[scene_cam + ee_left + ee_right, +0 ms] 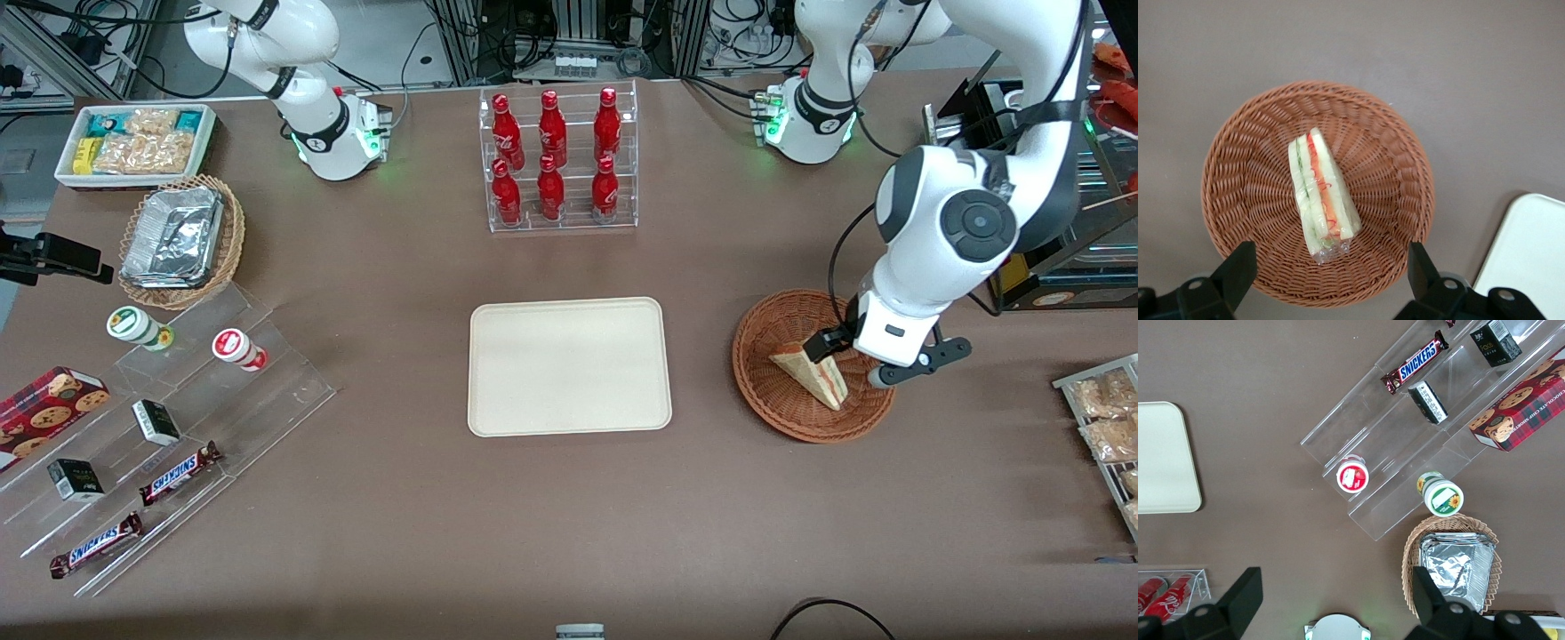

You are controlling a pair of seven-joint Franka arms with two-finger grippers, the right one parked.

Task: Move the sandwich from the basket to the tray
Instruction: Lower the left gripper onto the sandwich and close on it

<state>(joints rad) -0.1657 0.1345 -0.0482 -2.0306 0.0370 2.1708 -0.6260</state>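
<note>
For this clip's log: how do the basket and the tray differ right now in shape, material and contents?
The basket is round, reddish-brown woven wicker; the tray is a flat cream rectangle with rounded corners and a smooth surface. The basket holds the sandwich, while the tray holds nothing. The open claw hovers above the basket, not the tray. Both rest on the brown table, beside each other.

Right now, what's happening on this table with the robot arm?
The working left arm's gripper hangs open over the round wicker basket, its fingers spread wide and touching nothing. The sandwich lies in the basket, not yet gripped. The cream tray, where the sandwich is meant to go, sits beside the basket with nothing on it.
</note>
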